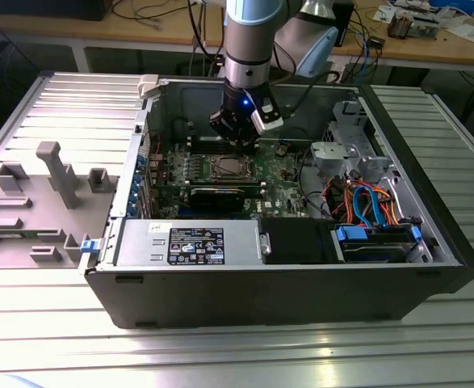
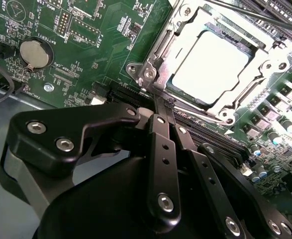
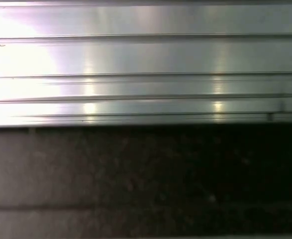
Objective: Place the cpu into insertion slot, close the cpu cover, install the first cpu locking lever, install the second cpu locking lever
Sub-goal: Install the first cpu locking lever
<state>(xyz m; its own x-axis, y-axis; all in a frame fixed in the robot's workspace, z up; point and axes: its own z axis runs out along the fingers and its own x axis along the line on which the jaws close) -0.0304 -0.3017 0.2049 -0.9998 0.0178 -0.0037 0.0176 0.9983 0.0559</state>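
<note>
The cpu [image 2: 210,67] lies flat in the insertion slot [image 1: 230,168] on the green board, its silvery face showing. The cpu cover [image 2: 257,82], a metal frame, lies closed over the chip's rim. One thin locking lever [image 2: 198,114] runs along the socket edge nearest my fingers. Another thin lever [image 2: 245,16] crosses the opposite side. My gripper [image 2: 164,102] is shut, its black fingertips pressed together just beside the near lever at the socket's corner. In the exterior view the gripper [image 1: 235,133] hangs over the socket's far edge inside the open case.
The grey power supply [image 1: 188,242] and black drive box [image 1: 297,241] line the case's front. Coloured cables [image 1: 366,202] and a drive cage fill the exterior view's right. A coin battery [image 2: 34,54] sits on the board. Grey fixtures [image 1: 51,174] stand on the ribbed table [image 3: 146,59].
</note>
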